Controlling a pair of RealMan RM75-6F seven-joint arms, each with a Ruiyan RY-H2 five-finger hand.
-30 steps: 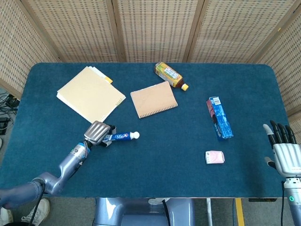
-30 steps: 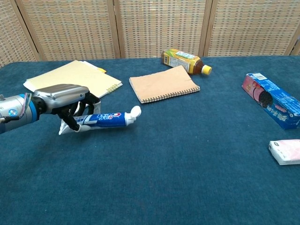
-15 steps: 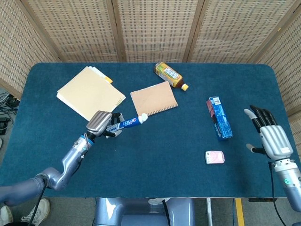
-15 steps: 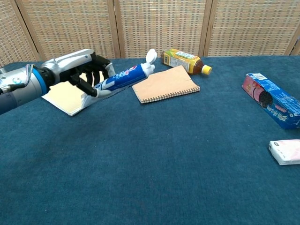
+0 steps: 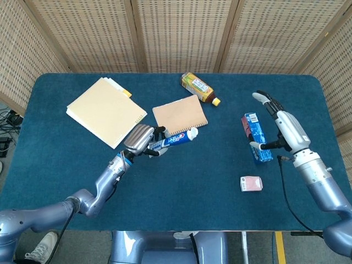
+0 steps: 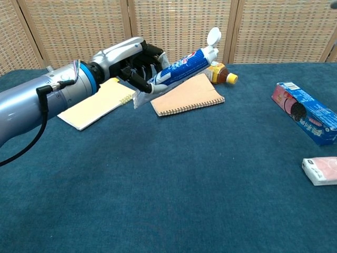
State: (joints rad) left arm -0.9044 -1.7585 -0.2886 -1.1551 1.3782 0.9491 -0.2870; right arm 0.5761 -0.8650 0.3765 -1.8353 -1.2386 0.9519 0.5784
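The left robot hand grips the toothpaste tube, now raised off the desk and carried toward the brown notebook, cap end tilted upward. The right robot hand, fingers spread and holding nothing, has risen high above the table. Transfer appears under way.
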